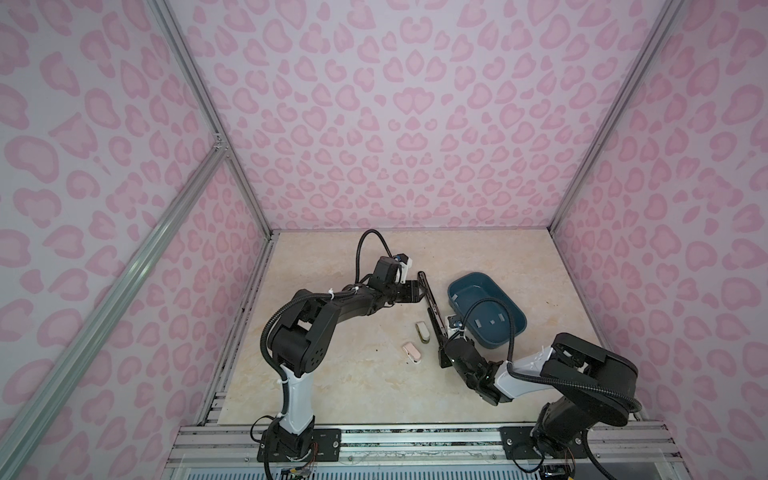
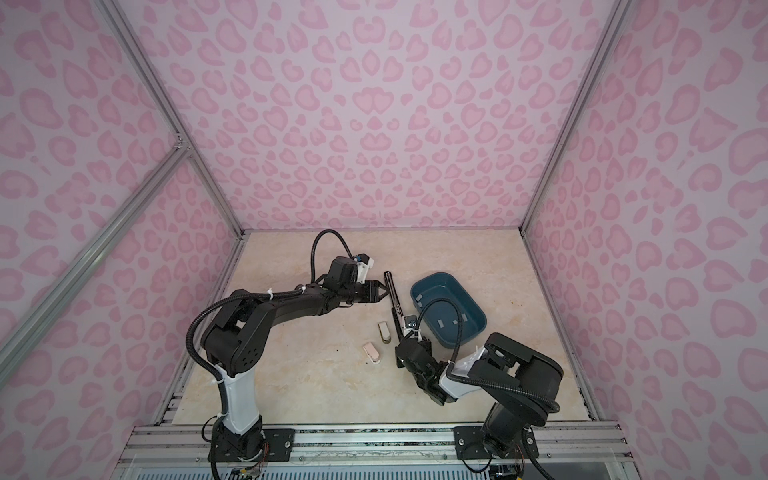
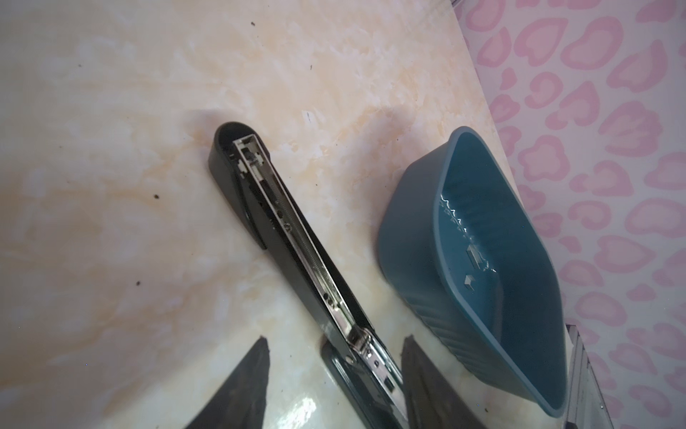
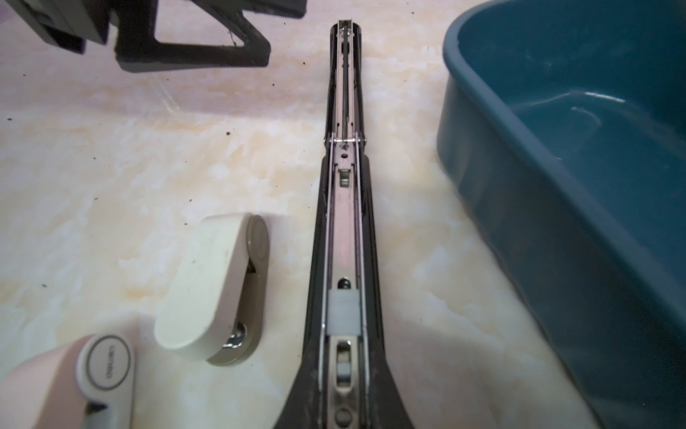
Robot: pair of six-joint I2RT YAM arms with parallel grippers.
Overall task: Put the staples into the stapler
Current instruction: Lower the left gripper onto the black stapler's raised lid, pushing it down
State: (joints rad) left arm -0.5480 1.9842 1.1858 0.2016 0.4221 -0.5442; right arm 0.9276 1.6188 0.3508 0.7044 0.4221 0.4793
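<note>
- The right gripper is sitting at the near end of the black stapler. It is nearly closed and most likely gripping the stapler.
- The black stapler is lying opened out flat on the table. It is running from the right gripper away toward the back, with its metal channel facing up.
- In the right wrist view a short grey strip is sitting in that channel, between the two rails and toward the near end.
- A pink stapler is lying to the left of the black one, apart from it. A cream stapler is lying a little farther back, closer to the black stapler but not touching it.
- A blue tub is standing just to the right of the black stapler. Loose staples are lying flat on its floor as several small grey strips, spaced apart.
- The left gripper is reaching in from the left beside the far half of the black stapler. Its fingers are spread apart and holding nothing. In the left wrist view bare table is showing between each finger and the stapler.
</note>
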